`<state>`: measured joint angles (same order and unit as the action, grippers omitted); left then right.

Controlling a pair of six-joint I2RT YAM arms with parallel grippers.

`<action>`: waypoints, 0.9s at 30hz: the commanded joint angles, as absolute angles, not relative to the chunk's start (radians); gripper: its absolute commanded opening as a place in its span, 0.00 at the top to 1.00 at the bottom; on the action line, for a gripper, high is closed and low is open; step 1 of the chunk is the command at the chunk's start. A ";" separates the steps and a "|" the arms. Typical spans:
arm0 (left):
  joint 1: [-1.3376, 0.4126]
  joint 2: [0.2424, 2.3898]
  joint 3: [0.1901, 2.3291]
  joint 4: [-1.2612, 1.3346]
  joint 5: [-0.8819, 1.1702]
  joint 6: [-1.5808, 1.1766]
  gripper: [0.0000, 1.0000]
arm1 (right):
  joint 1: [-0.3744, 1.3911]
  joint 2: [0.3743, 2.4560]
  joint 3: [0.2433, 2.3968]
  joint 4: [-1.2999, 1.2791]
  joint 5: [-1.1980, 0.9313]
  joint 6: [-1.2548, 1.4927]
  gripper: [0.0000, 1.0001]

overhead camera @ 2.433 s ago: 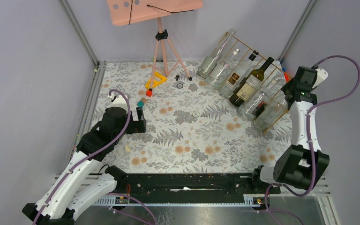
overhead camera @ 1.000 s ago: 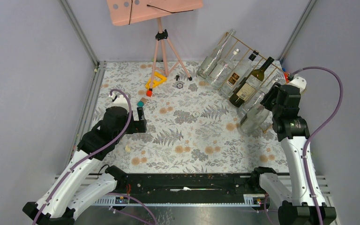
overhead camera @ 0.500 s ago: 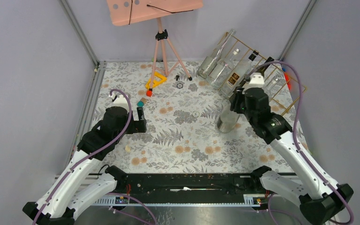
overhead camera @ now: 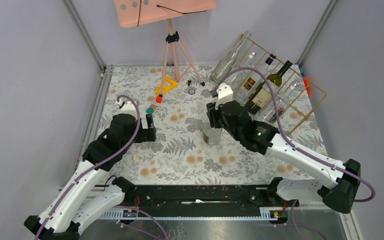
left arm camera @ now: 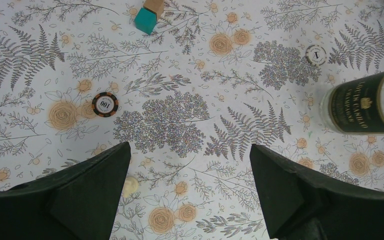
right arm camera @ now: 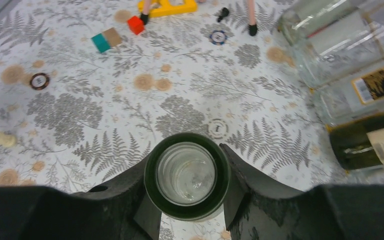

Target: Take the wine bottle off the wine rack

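Gripping a clear glass wine bottle [left arm camera: 362, 102] with a dark label, the right claw [right arm camera: 187, 172] holds it roughly upright over the middle of the floral desk [overhead camera: 180, 162], well apart from the wine rack [overhead camera: 309, 113]. One finger presses on each side of the glass, the claw closed only as far as the bottle's width allows. The right wrist camera sees the bottle end-on. Whether its lower end touches the desk cannot be told.

The left claw [left arm camera: 189, 147] hangs above the left part of the desk with its fingers spread wide and nothing between them.

The gold wire rack stands slanted in the far right corner. Five other bottles [overhead camera: 228, 64] can be counted lying in it from overhead: four of clear glass and one dark green bottle [overhead camera: 269, 89]. The right arm leaves most of their lower ends in view.

On the desk lie three poker chips [right arm camera: 218, 128], one teal block [right arm camera: 100, 43], one brown block [right arm camera: 113, 36] touching it, and one red block [right arm camera: 135, 25]. One yellow triangle [right arm camera: 167, 8] sits beside the legs of one pink tripod stand [overhead camera: 165, 10] at the back.
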<state>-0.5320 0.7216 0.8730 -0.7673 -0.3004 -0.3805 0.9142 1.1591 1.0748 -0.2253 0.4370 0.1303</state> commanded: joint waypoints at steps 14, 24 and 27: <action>-0.532 0.702 0.867 -0.718 -0.313 -0.368 0.01 | 1.084 1.256 1.084 0.147 0.504 0.125 0.92; -0.532 0.699 0.867 -0.718 -0.310 -0.367 0.01 | 1.108 1.257 0.995 0.193 0.504 0.173 0.49; -0.532 0.697 0.866 -0.719 -0.311 -0.367 0.01 | 1.108 1.240 0.993 0.187 0.496 0.178 0.34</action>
